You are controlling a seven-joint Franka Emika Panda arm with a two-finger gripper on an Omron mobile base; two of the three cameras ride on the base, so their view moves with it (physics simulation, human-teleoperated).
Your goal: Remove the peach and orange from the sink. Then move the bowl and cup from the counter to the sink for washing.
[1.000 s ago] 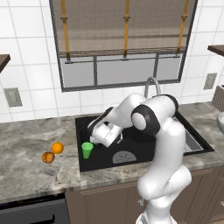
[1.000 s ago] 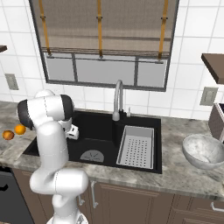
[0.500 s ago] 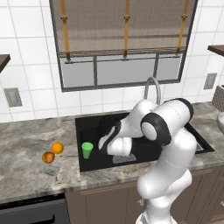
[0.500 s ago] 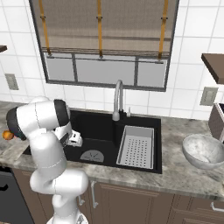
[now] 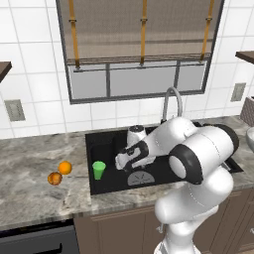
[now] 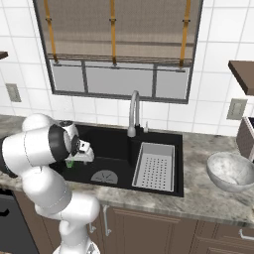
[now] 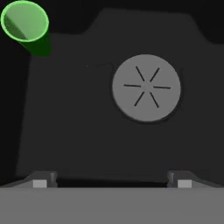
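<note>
The green cup (image 5: 99,170) stands upright on the floor of the black sink (image 5: 106,144), at its left end; in the hand view the cup (image 7: 25,22) is at the top left. My gripper (image 5: 121,161) hangs open inside the basin to the right of the cup, apart from it, with nothing between its fingertips (image 7: 39,181). It points at the sink floor (image 7: 87,122) near the grey drain plate (image 7: 146,87). The orange (image 5: 65,167) and the darker peach (image 5: 54,178) lie together on the counter left of the sink. The whitish bowl (image 6: 230,171) rests on the right counter.
A grey perforated tray (image 6: 154,166) lies in the right half of the sink (image 6: 111,149). The curved silver faucet (image 6: 133,111) rises behind the basin. A dark appliance (image 6: 246,136) stands at the far right, behind the bowl. My own arm (image 6: 44,149) looms over the sink's left edge.
The hand has drifted right, away from the cup, and the elbow has swung forward and lower. The cup stays upright in the sink; the fruits have not moved.
</note>
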